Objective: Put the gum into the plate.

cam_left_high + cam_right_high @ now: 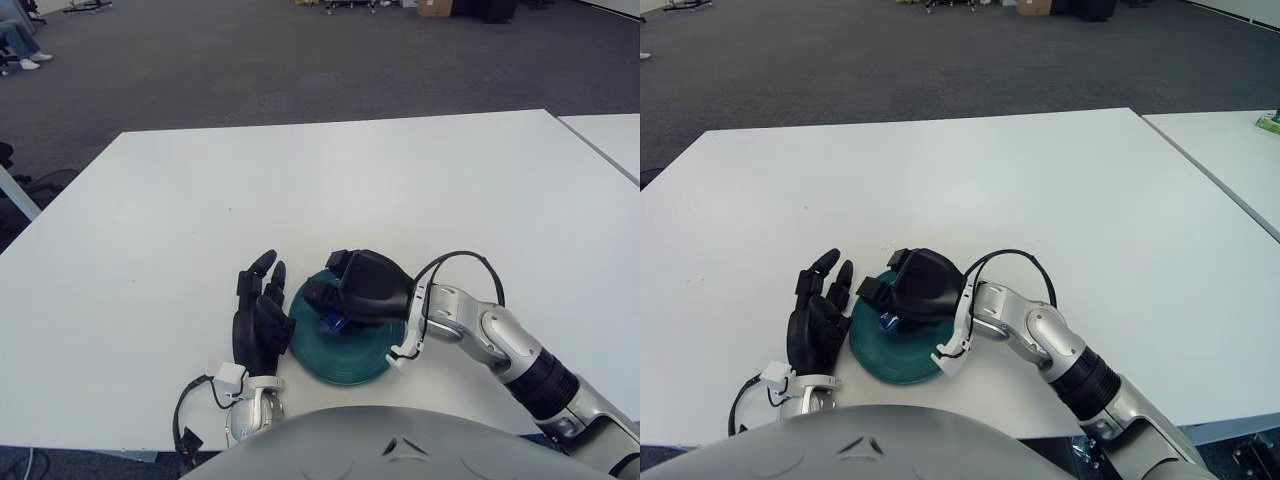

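The right hand's fingers (325, 292) curl down and inward, pinching a small blue gum pack (331, 322) that shows only as a sliver beneath them. The gum sits low over the green plate (345, 362), toward the plate's 10 o'clock part; whether it touches the plate cannot be told. The right hand (362, 290) covers most of the plate's far half, its black shell reaching in from 3 o'clock, with the silver forearm (480, 330) and a looped black cable (455, 262) trailing away toward 4 o'clock.

The left hand (258, 322) shows just beside the plate at its 9 o'clock edge, fingers extended toward 12 o'clock, loosely apart and holding nothing.

The plate lies on the white table (300, 190), near the table's 6 o'clock edge. A 2nd white table (1230, 150) stands at 2 o'clock, right up against the 1st.
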Robot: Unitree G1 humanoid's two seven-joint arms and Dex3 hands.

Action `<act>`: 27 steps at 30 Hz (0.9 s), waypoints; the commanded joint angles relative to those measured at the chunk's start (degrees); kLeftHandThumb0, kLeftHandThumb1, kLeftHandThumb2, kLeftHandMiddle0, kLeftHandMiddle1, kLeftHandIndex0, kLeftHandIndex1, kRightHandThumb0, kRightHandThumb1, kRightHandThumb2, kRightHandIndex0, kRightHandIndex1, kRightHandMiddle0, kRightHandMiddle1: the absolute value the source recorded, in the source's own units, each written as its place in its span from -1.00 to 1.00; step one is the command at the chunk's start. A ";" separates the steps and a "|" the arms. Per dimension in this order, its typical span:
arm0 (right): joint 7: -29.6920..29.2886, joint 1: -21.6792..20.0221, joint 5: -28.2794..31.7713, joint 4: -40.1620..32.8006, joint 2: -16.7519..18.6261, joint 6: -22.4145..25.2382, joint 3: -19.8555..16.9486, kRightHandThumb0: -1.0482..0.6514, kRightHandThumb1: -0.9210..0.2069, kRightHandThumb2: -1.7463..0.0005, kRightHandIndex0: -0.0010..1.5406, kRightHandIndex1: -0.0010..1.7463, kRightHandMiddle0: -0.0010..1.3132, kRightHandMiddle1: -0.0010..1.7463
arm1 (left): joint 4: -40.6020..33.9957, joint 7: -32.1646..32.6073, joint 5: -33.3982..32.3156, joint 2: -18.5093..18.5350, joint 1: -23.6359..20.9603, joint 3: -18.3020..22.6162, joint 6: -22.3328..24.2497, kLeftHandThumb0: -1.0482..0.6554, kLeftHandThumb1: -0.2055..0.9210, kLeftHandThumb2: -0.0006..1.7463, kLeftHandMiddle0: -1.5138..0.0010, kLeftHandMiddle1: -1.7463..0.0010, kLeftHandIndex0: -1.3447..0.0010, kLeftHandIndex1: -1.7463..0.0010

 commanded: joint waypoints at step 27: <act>11.17 -2.50 8.08 0.16 -2.87 0.84 -3.80 -1.00 -1.00 -0.22 -1.00 -1.00 -1.00 -1.00 | -0.56 -0.75 0.16 -1.18 0.87 0.59 1.62 -0.96 1.00 0.25 0.95 1.00 1.00 0.88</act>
